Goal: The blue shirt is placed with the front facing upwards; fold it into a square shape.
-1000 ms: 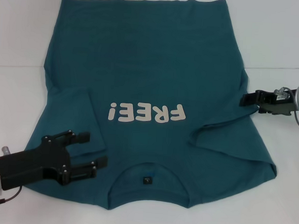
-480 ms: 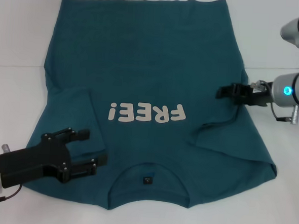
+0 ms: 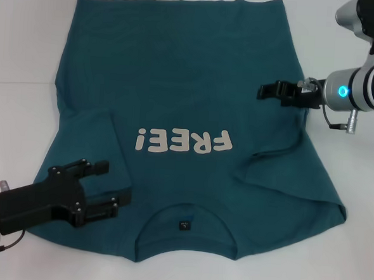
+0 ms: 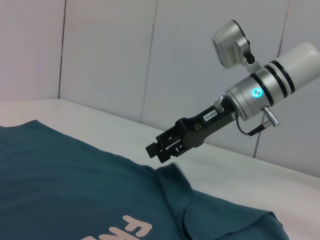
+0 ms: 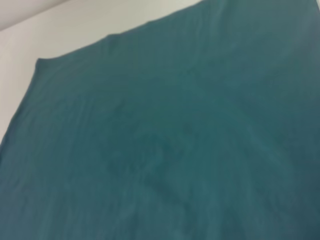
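The blue shirt [image 3: 189,108] lies spread over most of the white worktop [image 3: 21,54] in the head view, front side up. Its collar [image 3: 185,225] sits near the bottom edge of the frame and its hem runs along the top. The white "FREE!" lettering [image 3: 182,140] reads upside down just below the middle of the picture. A small dark tag [image 3: 183,226] shows inside the round collar. The sleeve at the left of the frame is folded inward over the body of the shirt, and the sleeve at the right is also turned in, leaving a creased flap at the lower right.

The left tool [image 3: 105,187] is at the lower left of the frame, low over the folded sleeve and shoulder area. Its two black fingers stand spread apart with nothing between them.

The right tool [image 3: 266,91] reaches in from the upper right of the frame and hangs over the shirt's right side, above the turned-in sleeve. In the left wrist view the same tool [image 4: 156,151] appears raised above the cloth, with the white wall behind it. Its fingers are parted, and no cloth is seen in them.

The right wrist view shows only the shirt's plain fabric [image 5: 175,140] filling the frame, with a strip of worktop at the upper left.
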Available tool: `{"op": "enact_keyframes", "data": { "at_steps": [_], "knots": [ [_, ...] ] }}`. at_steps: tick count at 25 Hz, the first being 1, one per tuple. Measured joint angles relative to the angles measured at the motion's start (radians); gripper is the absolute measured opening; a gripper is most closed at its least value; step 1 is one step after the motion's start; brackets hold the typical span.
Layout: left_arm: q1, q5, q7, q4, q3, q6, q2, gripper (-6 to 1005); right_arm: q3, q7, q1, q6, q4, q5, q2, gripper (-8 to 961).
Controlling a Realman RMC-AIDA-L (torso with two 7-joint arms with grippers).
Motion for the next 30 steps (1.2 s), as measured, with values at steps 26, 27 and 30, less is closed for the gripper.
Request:
{"op": "enact_keyframes", "data": {
  "at_steps": [26, 27, 30],
  "knots": [
    [0.004, -0.014, 0.001, 0.002, -0.001, 0.008, 0.0, 823, 0.014, -0.009, -0.2, -0.134, -0.064, 0.097, -0.07, 662],
    [0.004, -0.014, 0.001, 0.002, -0.001, 0.008, 0.0, 823, 0.013, -0.01, -0.195, -0.128, -0.057, 0.093, -0.069, 661],
    [0.004, -0.014, 0.001, 0.002, -0.001, 0.009, 0.0, 824, 0.012, -0.011, -0.18, -0.113, -0.042, 0.078, -0.064, 660]
  ]
}}
